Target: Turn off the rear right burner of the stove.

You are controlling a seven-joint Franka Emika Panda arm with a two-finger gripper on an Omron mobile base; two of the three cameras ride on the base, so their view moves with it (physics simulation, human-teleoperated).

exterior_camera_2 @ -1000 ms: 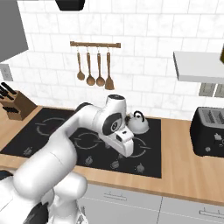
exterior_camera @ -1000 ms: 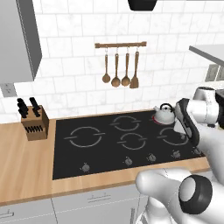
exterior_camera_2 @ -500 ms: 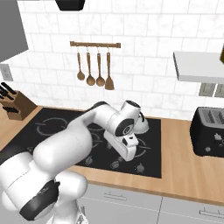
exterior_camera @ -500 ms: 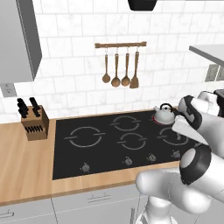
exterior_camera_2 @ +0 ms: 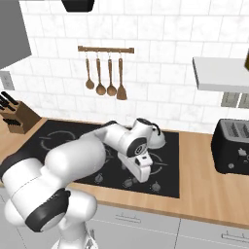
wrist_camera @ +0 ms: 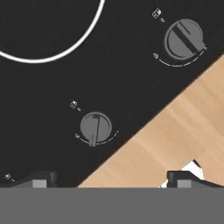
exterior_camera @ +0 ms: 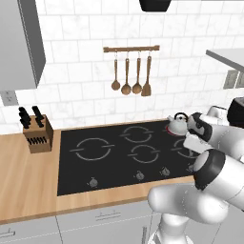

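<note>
While the two-finger gripper [wrist_camera: 109, 178] hangs low over the front edge of the wide flat black glass stove [wrist_camera: 65, 83], its two dark fingertips [wrist_camera: 40, 178] stand wide apart and hold nothing. Two small round dark grey knobs lie ahead of the hand: the nearer knob [wrist_camera: 95, 127] sits just beyond the fingertips and somewhat toward the left one, and the farther knob [wrist_camera: 184, 38] sits well ahead and toward the right one. Part of a third marking shows at the left fingertip. A strip of light wooden counter [wrist_camera: 175, 127] runs under the right fingertip.

The rear right burner [exterior_camera: 167, 128], a small zone rimmed by a red glow, lies well beyond the hand, under a white kettle [exterior_camera: 179, 124] at the back of the cooktop.

Which knob governs that burner cannot be read from the small icons beside each knob; it is best confirmed before contact. As a judgement, the step in hand is alignment. The hand is to be centred over the chosen knob so that the raised bar falls between the fingertips, lowered squarely, closed on the bar, then rotated toward the end of the arc marking. An off-centre grasp is likely to slip.
</note>
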